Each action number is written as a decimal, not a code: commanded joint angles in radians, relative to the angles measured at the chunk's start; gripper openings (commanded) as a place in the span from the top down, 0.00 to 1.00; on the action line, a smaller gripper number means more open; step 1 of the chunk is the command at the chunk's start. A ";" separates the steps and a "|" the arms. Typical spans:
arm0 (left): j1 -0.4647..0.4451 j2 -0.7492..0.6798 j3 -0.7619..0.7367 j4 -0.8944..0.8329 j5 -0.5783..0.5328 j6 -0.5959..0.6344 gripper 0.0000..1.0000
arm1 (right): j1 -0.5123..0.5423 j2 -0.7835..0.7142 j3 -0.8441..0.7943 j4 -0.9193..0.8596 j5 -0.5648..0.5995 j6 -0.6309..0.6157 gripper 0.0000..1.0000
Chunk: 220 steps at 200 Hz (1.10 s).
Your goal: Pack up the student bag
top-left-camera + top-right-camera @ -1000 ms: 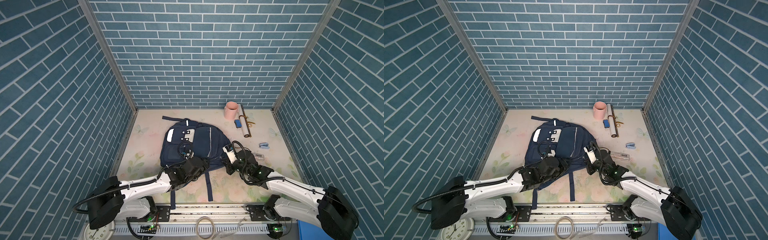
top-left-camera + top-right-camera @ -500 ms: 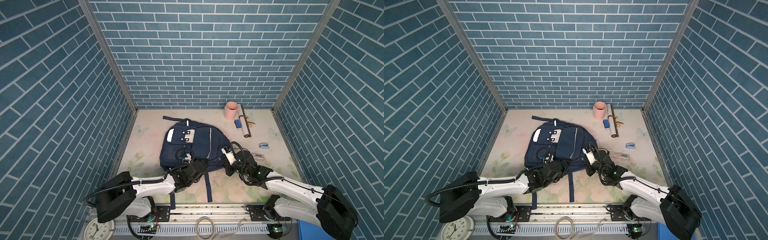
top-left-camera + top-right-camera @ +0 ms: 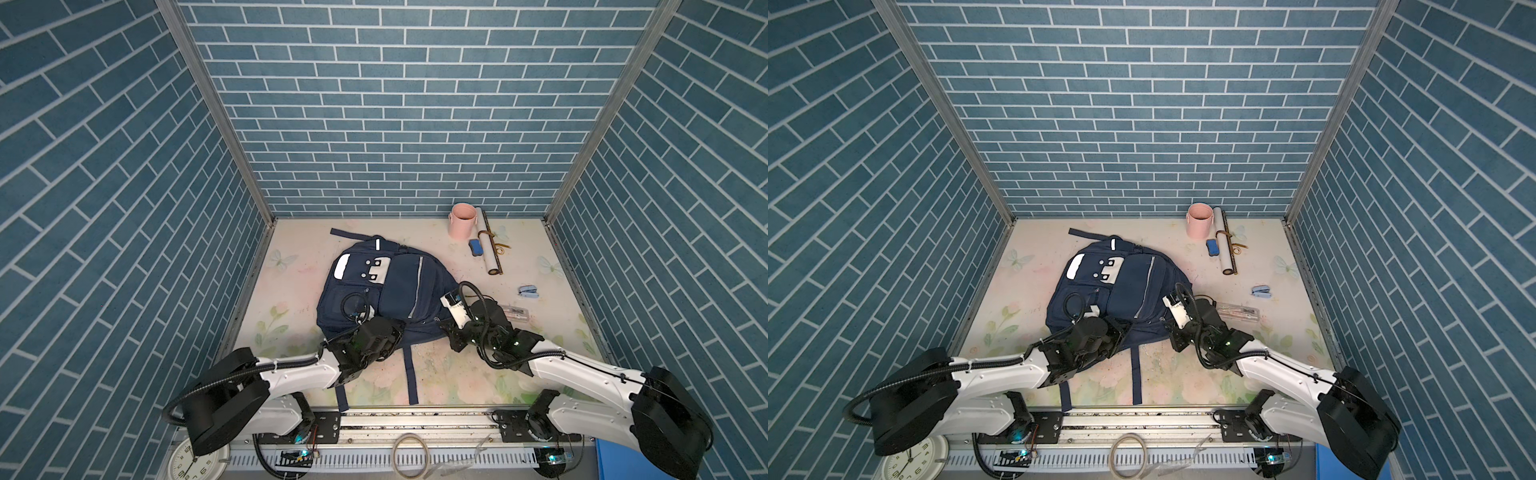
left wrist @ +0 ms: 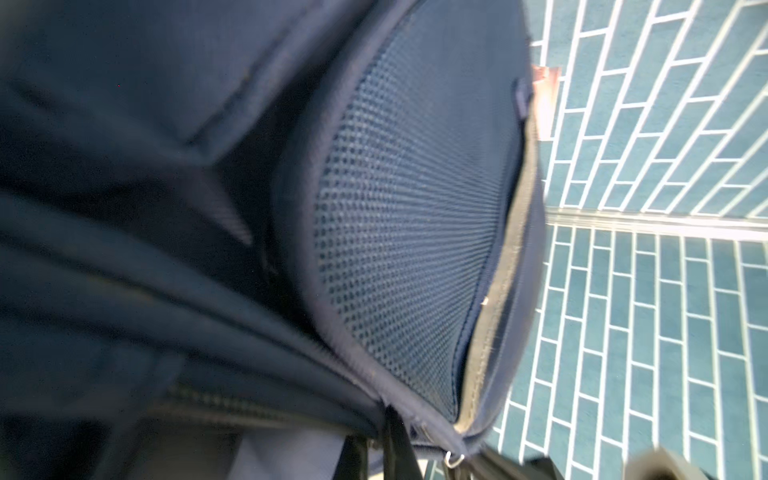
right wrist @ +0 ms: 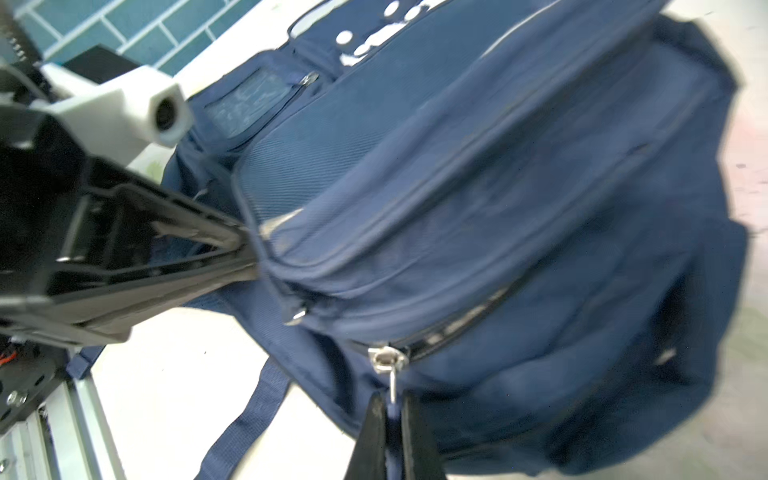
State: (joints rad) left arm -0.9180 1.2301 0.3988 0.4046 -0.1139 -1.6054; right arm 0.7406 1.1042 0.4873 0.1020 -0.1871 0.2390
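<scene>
The student bag (image 3: pixel 399 286) (image 3: pixel 1129 286), navy with white patches, lies front up in the middle of the floral mat in both top views. My left gripper (image 3: pixel 397 332) (image 3: pixel 1121 328) is shut on the fabric seam at the bag's near edge; its fingers (image 4: pixel 395 440) pinch it next to a mesh panel (image 4: pixel 407 232), and the right wrist view shows the left gripper (image 5: pixel 249 249) meeting that corner. My right gripper (image 3: pixel 446 330) (image 5: pixel 390 409) is shut on the tab of a zipper pull (image 5: pixel 388 359), to the right on the same near edge.
At the back right stand a pink cup (image 3: pixel 462 220), a rolled sheet (image 3: pixel 488 245) and a blue eraser (image 3: pixel 476 246). A small blue stapler (image 3: pixel 528 291) and a clear pencil case (image 3: pixel 515 313) lie right of the bag. Two straps (image 3: pixel 411 374) trail toward the front rail.
My left gripper has stayed at the bag's near edge, shifting slightly to the left. The right gripper has stayed shut on the zipper pull.
</scene>
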 commanded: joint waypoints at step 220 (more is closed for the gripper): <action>0.683 0.192 0.468 -0.630 0.579 0.901 0.66 | 0.012 0.089 0.143 0.008 -0.108 0.077 1.00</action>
State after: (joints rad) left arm -0.2985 1.3983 0.7849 -0.1619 0.4957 -0.7940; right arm 0.6991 1.1717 0.6098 0.0162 -0.3466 0.2146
